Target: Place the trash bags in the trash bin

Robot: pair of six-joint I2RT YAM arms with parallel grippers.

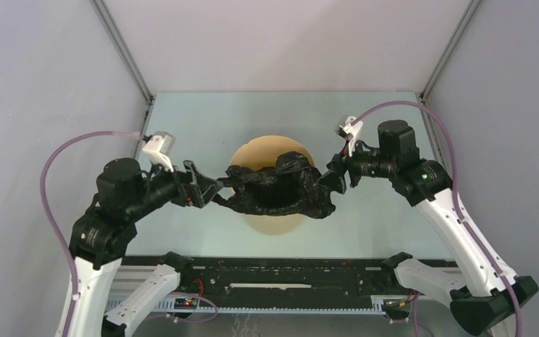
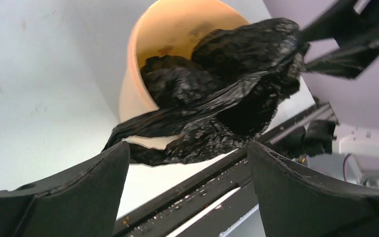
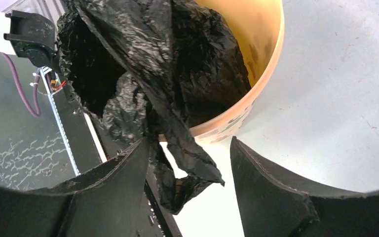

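From the top camera, the trash bin (image 1: pixel 272 223) is standing near the middle of the pale tabletop (image 1: pixel 203 119). Bare surface is showing all round it, widest to the left and right. Grey walls are closing in the left, right and back edges, and a black rail (image 1: pixel 288 270) is running along the near edge. The left arm (image 1: pixel 123 189) and right arm (image 1: pixel 407 172) are reaching in from either side. The left jaws are standing spread just beside the bag's left end, and the right jaws are sitting at its right end. Whether either is touching plastic is hard to tell from up here. The trash bag (image 1: pixel 281 191) is sprawling across the bin's mouth, glossy and crinkled, and spilling over the near rim.

In the left wrist view, the left jaws are standing wide open, their fingers (image 2: pixel 79 192) framing the bag without pinching it. The trash bag (image 2: pixel 227 89) is lying half inside the trash bin (image 2: pixel 177 29), with one flap hanging over the rim toward the jaws. The right jaws are showing at the upper right, parted at the bag's far end.

In the right wrist view, the right jaws are gaping and gripping nothing. A ragged strip of the trash bag (image 3: pixel 153 64) is dangling between the fingers (image 3: pixel 276 197). The bulk is sitting in the trash bin (image 3: pixel 271 59), with part draping over the rim toward the rail (image 3: pixel 79 123). Open tabletop (image 3: pixel 335 98) is stretching away on the right.
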